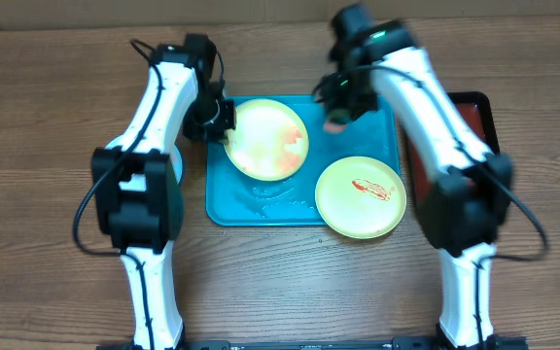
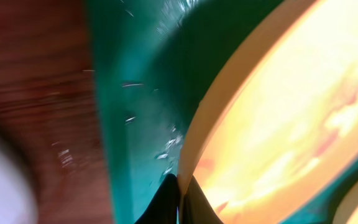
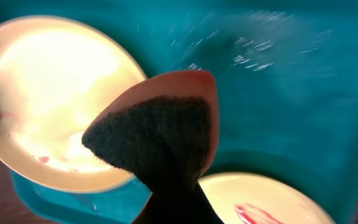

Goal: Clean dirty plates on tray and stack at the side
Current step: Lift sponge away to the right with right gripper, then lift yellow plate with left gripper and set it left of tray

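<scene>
The turquoise tray lies mid-table. My left gripper is shut on the left rim of a yellow-green plate with faint orange-red smears and holds it over the tray's back left; the pinch shows in the left wrist view on the plate. A second yellow-green plate with a red smear sits at the tray's front right, overhanging the rim. My right gripper is shut on a sponge, pink with a dark scrub face, above the tray's back. A pale plate peeks out beside the left arm.
A dark red, black-rimmed tray lies at the right, mostly under my right arm. The wood table surrounds the tray. The right wrist view shows the held plate, the smeared plate and wet tray floor.
</scene>
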`<state>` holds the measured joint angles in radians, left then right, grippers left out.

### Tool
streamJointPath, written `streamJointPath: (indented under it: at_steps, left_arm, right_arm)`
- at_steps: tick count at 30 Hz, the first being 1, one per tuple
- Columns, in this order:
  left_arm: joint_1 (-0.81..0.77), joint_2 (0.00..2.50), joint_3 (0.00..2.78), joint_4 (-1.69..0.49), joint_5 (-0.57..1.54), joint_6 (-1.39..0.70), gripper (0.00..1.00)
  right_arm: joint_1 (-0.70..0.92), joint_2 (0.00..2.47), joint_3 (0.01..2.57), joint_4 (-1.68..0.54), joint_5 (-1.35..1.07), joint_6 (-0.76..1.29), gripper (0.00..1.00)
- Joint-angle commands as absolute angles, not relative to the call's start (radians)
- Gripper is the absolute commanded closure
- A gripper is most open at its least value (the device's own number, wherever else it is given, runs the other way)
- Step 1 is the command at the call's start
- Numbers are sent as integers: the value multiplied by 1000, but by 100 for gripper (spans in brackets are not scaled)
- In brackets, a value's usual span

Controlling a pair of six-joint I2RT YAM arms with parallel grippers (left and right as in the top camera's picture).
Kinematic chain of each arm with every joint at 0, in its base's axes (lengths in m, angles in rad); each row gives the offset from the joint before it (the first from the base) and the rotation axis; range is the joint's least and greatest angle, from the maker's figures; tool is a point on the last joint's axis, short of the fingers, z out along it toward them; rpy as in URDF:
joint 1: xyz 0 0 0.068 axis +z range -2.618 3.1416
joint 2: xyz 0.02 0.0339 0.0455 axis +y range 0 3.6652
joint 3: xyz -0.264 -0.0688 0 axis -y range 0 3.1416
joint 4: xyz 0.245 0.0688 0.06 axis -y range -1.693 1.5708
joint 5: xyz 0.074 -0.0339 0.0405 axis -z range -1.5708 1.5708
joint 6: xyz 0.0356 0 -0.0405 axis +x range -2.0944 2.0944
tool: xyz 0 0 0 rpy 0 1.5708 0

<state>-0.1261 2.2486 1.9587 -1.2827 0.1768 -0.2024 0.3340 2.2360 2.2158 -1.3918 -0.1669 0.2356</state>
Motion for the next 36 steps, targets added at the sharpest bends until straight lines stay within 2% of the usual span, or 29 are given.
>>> streamJointPath:
  at_steps: [1,7,12,18,29,36]
  left_arm:
    - [-152,2115,1978,-1282,49,-197,96]
    - [-232,2032,1978,-1286,-134,-199,96]
    - [-366,2011,1978,-1344,-514,-297,96]
    - [-493,2011,1977,-1409,-812,-448,96]
    - [-706,2011,1978,-1597,-1269,-773,96]
    - [-781,2011,1977,-1684,-1404,-906,96]
  right_arm:
    - [260,2098,2225,-1406,-163,243,96]
    - [110,1978,2225,-1442,-184,242,96]
    - [-20,1922,2225,-1461,-184,242,96]
    - [-124,1922,2225,-1462,-184,242,96]
    - [-192,1921,2225,-1472,-183,238,96]
    - [-192,1922,2225,-1472,-181,238,96]
